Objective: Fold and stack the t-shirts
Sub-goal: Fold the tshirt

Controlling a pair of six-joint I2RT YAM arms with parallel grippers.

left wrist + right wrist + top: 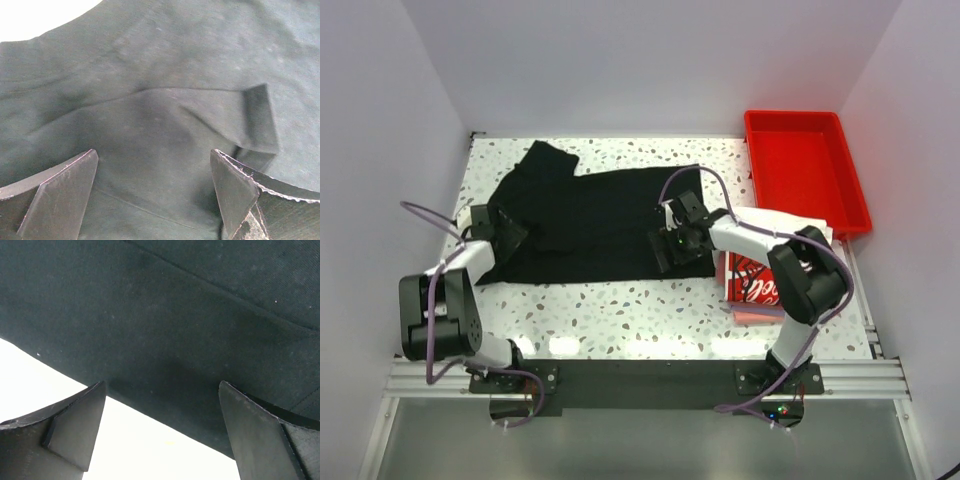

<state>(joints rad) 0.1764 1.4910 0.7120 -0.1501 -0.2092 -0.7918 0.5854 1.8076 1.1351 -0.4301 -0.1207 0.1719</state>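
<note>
A black t-shirt lies spread across the middle of the speckled table. My left gripper is open, low over the shirt's left end; in the left wrist view its fingers straddle black cloth with a small fold. My right gripper is open over the shirt's right near edge; in the right wrist view the cloth's hem runs between the fingers over bright table. A folded white shirt with a red-and-black print lies on a pinkish folded one at the right, under my right arm.
A red plastic tray stands at the back right corner. White walls close in the table at left, back and right. The arm bases sit on a rail at the near edge.
</note>
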